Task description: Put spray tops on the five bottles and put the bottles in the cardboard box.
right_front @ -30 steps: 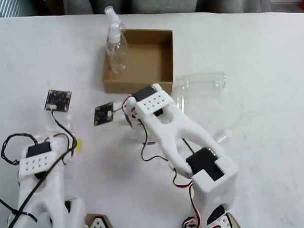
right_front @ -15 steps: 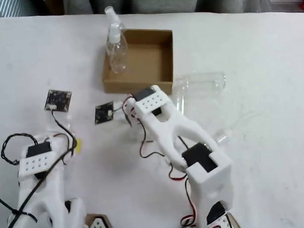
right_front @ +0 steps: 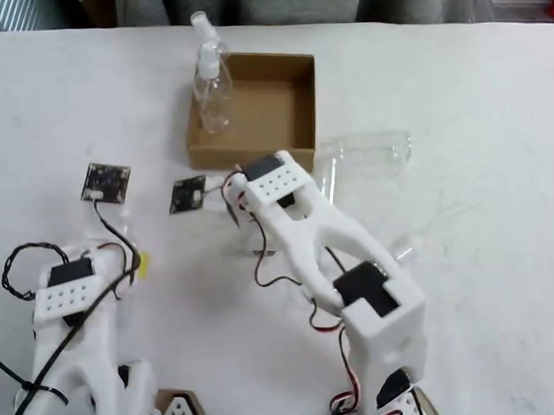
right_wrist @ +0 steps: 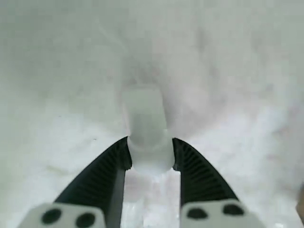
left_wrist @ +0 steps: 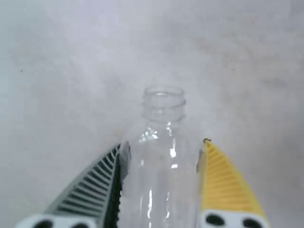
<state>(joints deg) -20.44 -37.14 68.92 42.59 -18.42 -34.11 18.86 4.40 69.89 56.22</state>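
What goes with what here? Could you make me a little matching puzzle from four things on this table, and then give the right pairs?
Things
1. open-necked bottle
2. loose spray top
3. capped bottle
4. lying bottle

Places
A. on the table, right of the cardboard box
B. gripped in the right tool
C. inside the cardboard box, along its left wall
D. gripped in the left tool

Pairs: 1-D, 2-B, 3-C, 4-A
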